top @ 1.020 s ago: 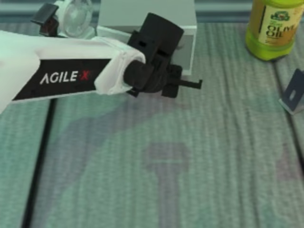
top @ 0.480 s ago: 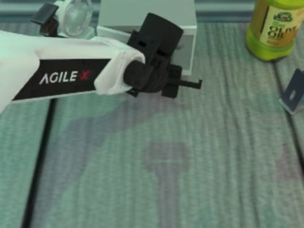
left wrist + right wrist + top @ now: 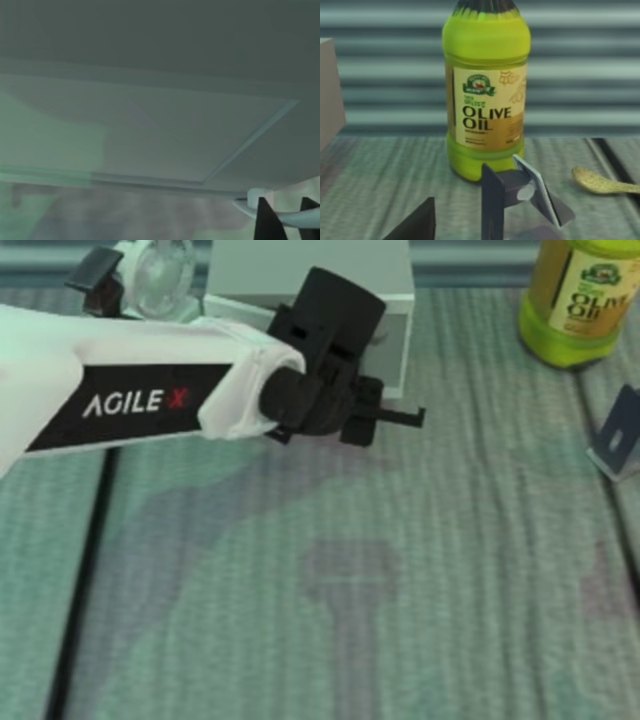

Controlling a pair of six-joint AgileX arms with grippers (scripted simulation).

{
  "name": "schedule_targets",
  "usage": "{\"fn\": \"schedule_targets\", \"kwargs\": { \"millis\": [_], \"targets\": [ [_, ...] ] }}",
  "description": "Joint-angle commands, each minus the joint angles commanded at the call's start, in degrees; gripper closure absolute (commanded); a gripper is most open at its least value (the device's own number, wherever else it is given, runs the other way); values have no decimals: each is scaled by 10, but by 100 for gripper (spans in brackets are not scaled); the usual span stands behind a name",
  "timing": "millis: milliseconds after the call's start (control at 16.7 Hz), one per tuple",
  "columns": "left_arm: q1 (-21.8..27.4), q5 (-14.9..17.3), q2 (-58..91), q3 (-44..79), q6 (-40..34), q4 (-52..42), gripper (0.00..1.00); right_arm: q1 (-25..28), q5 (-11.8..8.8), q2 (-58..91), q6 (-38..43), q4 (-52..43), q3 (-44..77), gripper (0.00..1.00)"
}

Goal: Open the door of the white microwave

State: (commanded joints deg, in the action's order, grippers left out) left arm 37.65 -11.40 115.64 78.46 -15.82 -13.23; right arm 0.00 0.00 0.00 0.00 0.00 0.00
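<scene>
The white microwave [image 3: 310, 270] stands at the back middle of the table. My left arm reaches in from the left, and its gripper [image 3: 400, 415] is pressed against the microwave's front, hiding most of the door from above. In the left wrist view the door [image 3: 165, 135] fills the picture, a white frame around a greyish window. The door's curved white handle [image 3: 295, 216] runs across the two black fingertips of the left gripper [image 3: 285, 222], which stand apart. My right gripper [image 3: 460, 225] is out of the top view, stays low at the right and is open.
A yellow olive oil bottle [image 3: 575, 300] stands at the back right, also in the right wrist view [image 3: 487, 95]. A blue-grey stand [image 3: 617, 432] sits at the right edge. A round white fan [image 3: 160, 275] is left of the microwave. A spoon [image 3: 602, 182] lies to the right of the bottle.
</scene>
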Motion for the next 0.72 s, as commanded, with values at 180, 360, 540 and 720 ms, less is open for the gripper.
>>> {"fn": "schedule_targets", "kwargs": {
  "millis": [180, 360, 540, 720],
  "targets": [
    [0, 0, 0, 0, 0, 0, 100, 0, 0, 0, 0, 0, 0, 0],
    [4, 5, 1, 1, -2, 0, 100, 0, 0, 0, 0, 0, 0, 0],
    [-2, 13, -10, -13, 13, 8, 100, 0, 0, 0, 0, 0, 0, 0],
    [-6, 18, -15, -23, 22, 12, 100, 0, 0, 0, 0, 0, 0, 0]
  ]
}}
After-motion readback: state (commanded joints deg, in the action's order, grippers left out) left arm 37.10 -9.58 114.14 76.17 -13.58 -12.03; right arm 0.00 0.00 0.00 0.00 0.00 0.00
